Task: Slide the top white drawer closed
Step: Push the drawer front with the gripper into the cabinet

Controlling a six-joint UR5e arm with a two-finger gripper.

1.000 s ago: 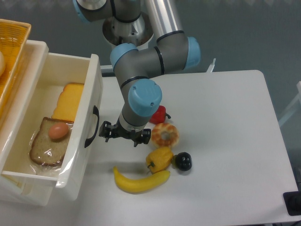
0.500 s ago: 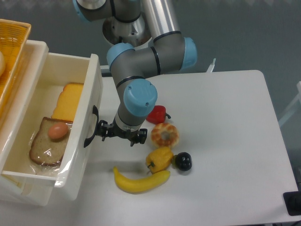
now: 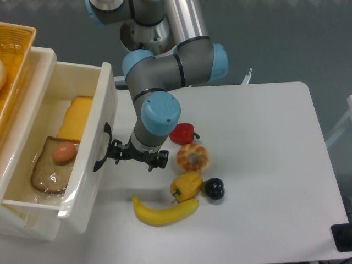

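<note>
The top white drawer [image 3: 103, 104] stands pulled out at the left, a deep glossy white box with a black arched handle [image 3: 101, 155] on its front panel. Inside lie a slice of bread with an egg-like piece [image 3: 53, 168] and a yellow cheese slab [image 3: 77, 120]. My gripper [image 3: 136, 157] is well above the table right beside the front panel, its left finger [image 3: 114, 150] touching or almost touching the handle. The fingers are spread and hold nothing.
A yellow wicker basket [image 3: 14, 71] sits above the drawer at the far left. On the table to the right of the gripper lie a red pepper [image 3: 182, 133], an orange round piece [image 3: 193, 157], a yellow pepper [image 3: 186, 186], a black fruit [image 3: 214, 189] and a banana [image 3: 163, 212].
My gripper has moved left against the drawer front. The drawer has slid a little to the left, inward.
</note>
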